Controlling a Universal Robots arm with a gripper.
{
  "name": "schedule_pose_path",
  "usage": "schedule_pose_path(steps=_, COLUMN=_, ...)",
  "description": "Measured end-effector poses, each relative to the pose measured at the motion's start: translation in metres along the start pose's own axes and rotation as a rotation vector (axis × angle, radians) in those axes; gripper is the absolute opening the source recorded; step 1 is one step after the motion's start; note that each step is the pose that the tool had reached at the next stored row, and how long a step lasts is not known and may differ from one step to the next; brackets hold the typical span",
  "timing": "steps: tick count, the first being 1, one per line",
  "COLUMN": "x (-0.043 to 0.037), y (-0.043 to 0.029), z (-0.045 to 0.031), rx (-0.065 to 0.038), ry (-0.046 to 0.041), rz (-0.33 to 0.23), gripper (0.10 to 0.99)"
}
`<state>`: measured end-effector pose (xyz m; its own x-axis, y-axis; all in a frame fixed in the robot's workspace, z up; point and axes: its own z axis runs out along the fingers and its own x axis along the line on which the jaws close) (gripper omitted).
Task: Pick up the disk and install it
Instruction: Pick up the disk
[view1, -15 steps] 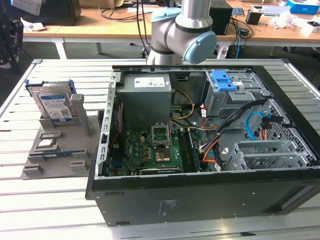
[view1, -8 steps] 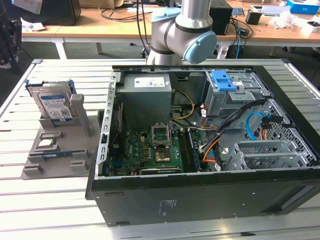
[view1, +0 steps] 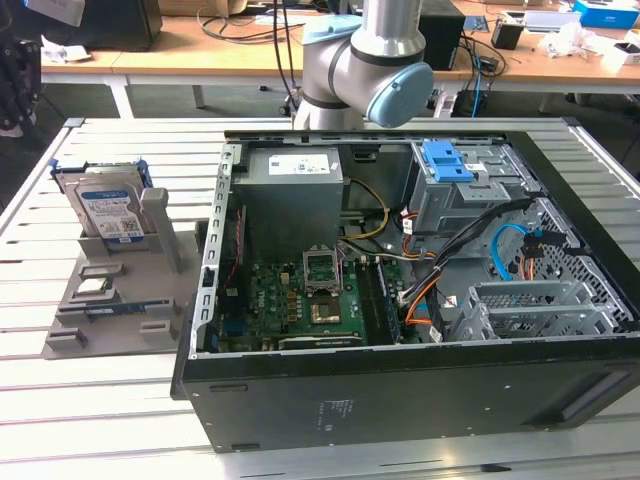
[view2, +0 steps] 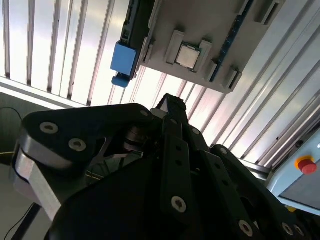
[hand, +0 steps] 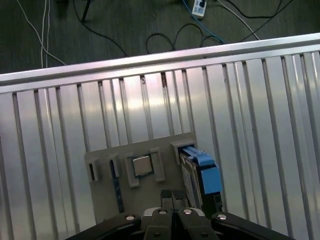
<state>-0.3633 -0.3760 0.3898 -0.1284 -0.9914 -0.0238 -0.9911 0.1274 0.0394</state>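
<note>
The disk (view1: 108, 212) stands on edge in a grey holder (view1: 150, 300) at the exterior view's left, its blue-and-white label facing out and blue rails on its sides. In the first wrist view the disk (hand: 199, 172) appears from above, a blue rail along its top. The second wrist view shows the blue rail end of the disk (view2: 125, 57). My gripper (hand: 173, 194) hangs well above the holder, its black fingers pressed together with nothing between them. It is also in the second wrist view, gripper (view2: 169, 102).
An open computer case (view1: 200, 300) lies on the slatted metal table (view1: 90, 400), with a power supply (view1: 292, 190) and a blue bracket (view1: 447, 160) inside. The holder also carries a processor chip (hand: 141, 165) and a memory stick (hand: 116, 185). Cables lie on the floor beyond the table edge.
</note>
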Motion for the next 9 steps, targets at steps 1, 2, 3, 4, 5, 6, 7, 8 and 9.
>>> schedule_pose_path(steps=1, x=0.0000, y=0.0000, z=0.0000, rx=0.000, ry=0.0007, rz=-0.018, gripper=0.102)
schedule_pose_path(steps=2, x=0.0000, y=0.0000, z=0.0000, rx=-0.001, ry=0.0017, rz=-0.042, gripper=0.102)
schedule_pose_path(steps=3, x=0.0000, y=0.0000, z=0.0000, rx=-0.002, ry=0.0024, rz=-0.059, gripper=0.102)
schedule_pose_path(steps=4, x=0.0000, y=0.0000, z=0.0000, rx=-0.003, ry=0.0039, rz=-0.099, gripper=0.102)
schedule_pose_path(steps=5, x=0.0000, y=0.0000, z=0.0000, rx=-0.003, ry=0.0042, rz=-0.105, gripper=0.102)
schedule_pose_path(steps=6, x=0.0000, y=0.0000, z=0.0000, rx=-0.003, ry=0.0042, rz=-0.105, gripper=0.102)
schedule_pose_path(steps=7, x=0.0000, y=0.0000, z=0.0000, rx=-0.003, ry=0.0042, rz=-0.105, gripper=0.102)
schedule_pose_path(steps=8, x=0.0000, y=0.0000, z=0.0000, rx=-0.003, ry=0.0042, rz=-0.105, gripper=0.102)
schedule_pose_path(steps=9, x=0.0000, y=0.0000, z=0.0000, rx=-0.003, ry=0.0043, rz=-0.105, gripper=0.102)
